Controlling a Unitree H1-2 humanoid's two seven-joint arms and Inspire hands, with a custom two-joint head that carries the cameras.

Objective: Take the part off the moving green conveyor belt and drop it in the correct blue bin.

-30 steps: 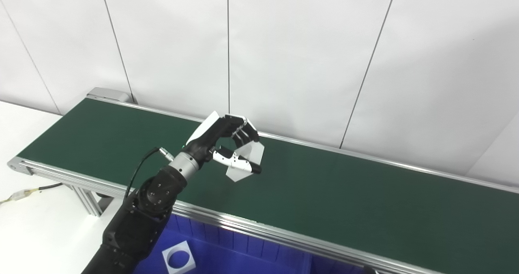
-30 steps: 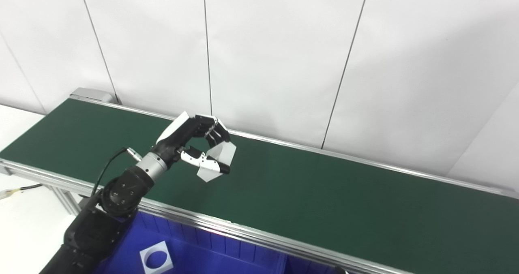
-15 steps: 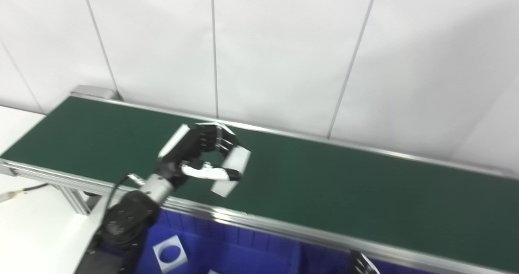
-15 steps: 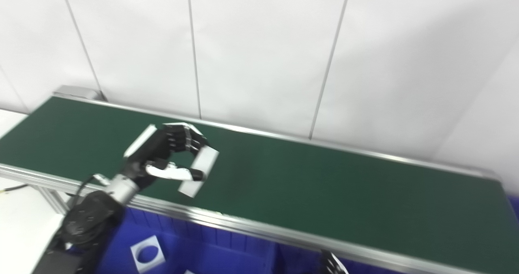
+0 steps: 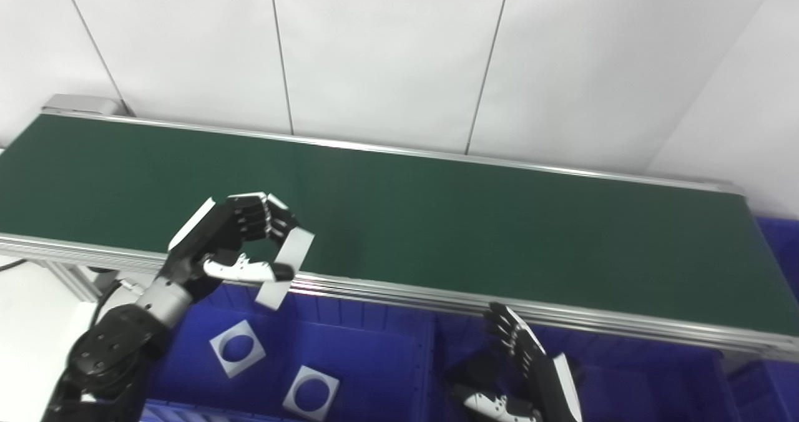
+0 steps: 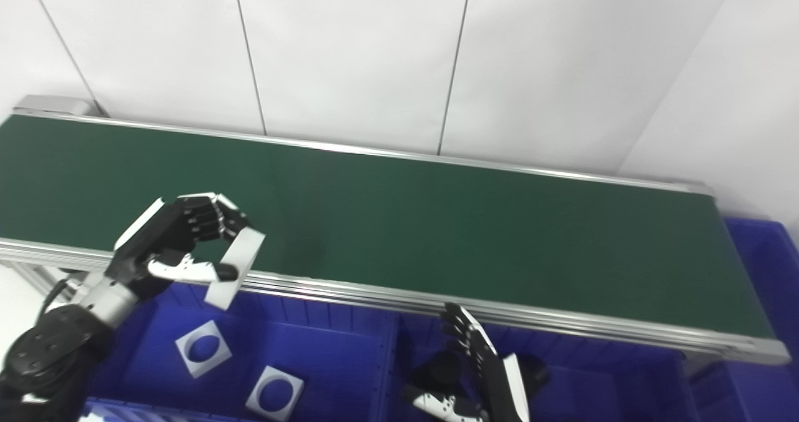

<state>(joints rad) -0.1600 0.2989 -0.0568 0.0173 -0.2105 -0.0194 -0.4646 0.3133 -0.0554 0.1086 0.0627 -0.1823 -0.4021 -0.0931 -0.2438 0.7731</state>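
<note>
White flat part [image 5: 284, 269] is pinched in left hand [image 5: 234, 241], long axis tilted steeply, lower end over near conveyor belt [image 5: 437, 222] edge and blue bin [image 5: 374, 353]. Right hand [image 5: 524, 372] is held released.

A dark green conveyor belt [image 5: 437, 210] is seen, edged with silver metal rails [image 5: 499, 306]. A plain white part [image 5: 284, 269] is held in the left hand [image 5: 234, 244], which is coloured black with white panels. The same black and white is shown on the right hand [image 5: 524, 378]. The near bins [image 5: 374, 359] are coloured bright blue, and two white square pieces [image 5: 237, 348] with round holes are seen inside the left one. The far wall [image 5: 387, 53] is white, crossed by thin dark seams.
</note>
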